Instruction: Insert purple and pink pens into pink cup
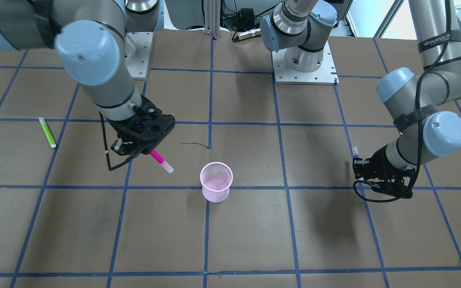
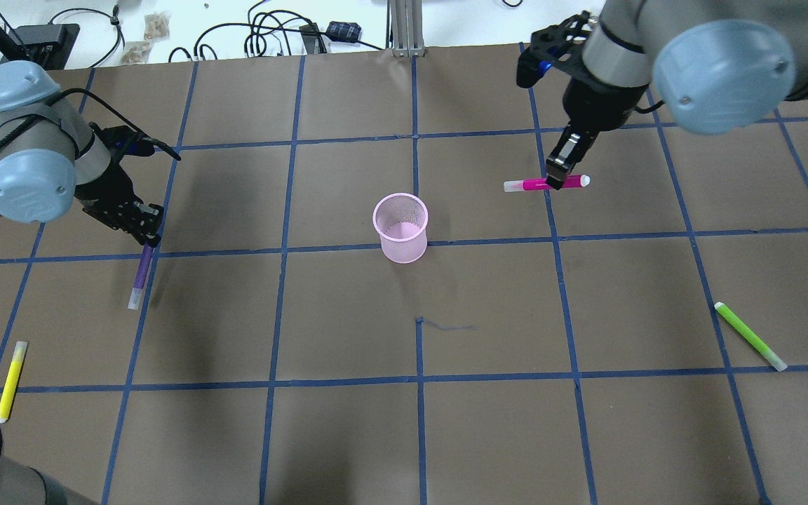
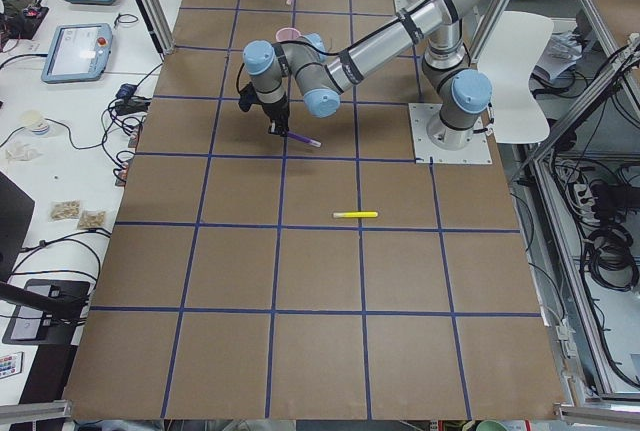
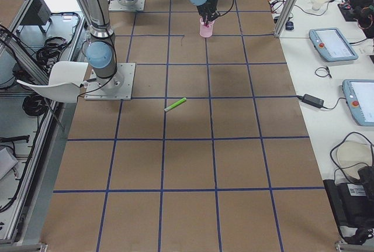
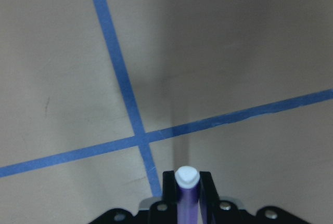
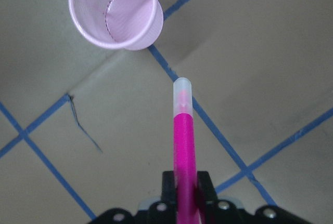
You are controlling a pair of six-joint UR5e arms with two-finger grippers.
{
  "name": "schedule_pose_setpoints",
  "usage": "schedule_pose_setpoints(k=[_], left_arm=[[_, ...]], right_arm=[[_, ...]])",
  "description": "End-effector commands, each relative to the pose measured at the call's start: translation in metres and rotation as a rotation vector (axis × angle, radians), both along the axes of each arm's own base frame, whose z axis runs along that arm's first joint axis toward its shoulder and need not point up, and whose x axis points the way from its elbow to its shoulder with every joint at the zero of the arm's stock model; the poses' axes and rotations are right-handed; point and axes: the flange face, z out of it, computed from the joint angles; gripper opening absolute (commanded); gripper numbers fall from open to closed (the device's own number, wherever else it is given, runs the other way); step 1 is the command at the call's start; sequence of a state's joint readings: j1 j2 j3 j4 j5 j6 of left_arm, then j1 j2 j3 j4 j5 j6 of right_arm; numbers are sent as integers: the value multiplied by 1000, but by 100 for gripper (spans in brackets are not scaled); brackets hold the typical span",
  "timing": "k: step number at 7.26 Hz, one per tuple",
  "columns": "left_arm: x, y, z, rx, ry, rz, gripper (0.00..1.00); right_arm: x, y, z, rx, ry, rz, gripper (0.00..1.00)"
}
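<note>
The pink mesh cup point(image 2: 401, 227) stands upright at the table's middle; it also shows in the front view point(image 1: 216, 181) and the right wrist view point(image 6: 115, 9). My right gripper point(image 2: 557, 175) is shut on the pink pen point(image 2: 541, 184), held above the table to the cup's right, its clear cap point(image 6: 181, 93) pointing toward the cup. My left gripper point(image 2: 143, 235) is shut on the purple pen point(image 2: 139, 275), held well left of the cup. The purple pen's white tip point(image 5: 187, 176) shows between the fingers in the left wrist view.
A yellow pen point(image 2: 12, 379) lies at the near left. A green pen point(image 2: 750, 336) lies at the near right, also seen in the front view point(image 1: 47, 132). Blue tape lines grid the brown table point(image 2: 348, 421). Arm bases point(image 1: 303, 64) stand at the robot's side.
</note>
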State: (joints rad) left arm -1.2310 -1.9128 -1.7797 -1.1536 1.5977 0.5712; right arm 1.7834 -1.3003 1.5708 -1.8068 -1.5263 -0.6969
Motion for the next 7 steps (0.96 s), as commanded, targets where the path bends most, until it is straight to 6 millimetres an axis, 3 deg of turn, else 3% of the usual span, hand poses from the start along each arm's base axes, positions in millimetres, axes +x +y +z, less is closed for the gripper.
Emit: schedule_pose_setpoints(k=[1, 2, 3, 5, 7], left_arm=[[-20, -2, 5, -10, -4, 3, 0], [-25, -2, 7, -14, -6, -5, 0], [-32, -2, 15, -31, 5, -21, 0], [-29, -1, 21, -42, -1, -23, 0], [-20, 2, 19, -21, -4, -9, 0]], right_arm=[[77, -16, -4, -48, 60, -11, 8], [80, -24, 21, -12, 75, -11, 8], [86, -27, 10, 12, 87, -5, 8], [103, -12, -9, 78, 122, -68, 7], [113, -5, -11, 86, 124, -51, 8]])
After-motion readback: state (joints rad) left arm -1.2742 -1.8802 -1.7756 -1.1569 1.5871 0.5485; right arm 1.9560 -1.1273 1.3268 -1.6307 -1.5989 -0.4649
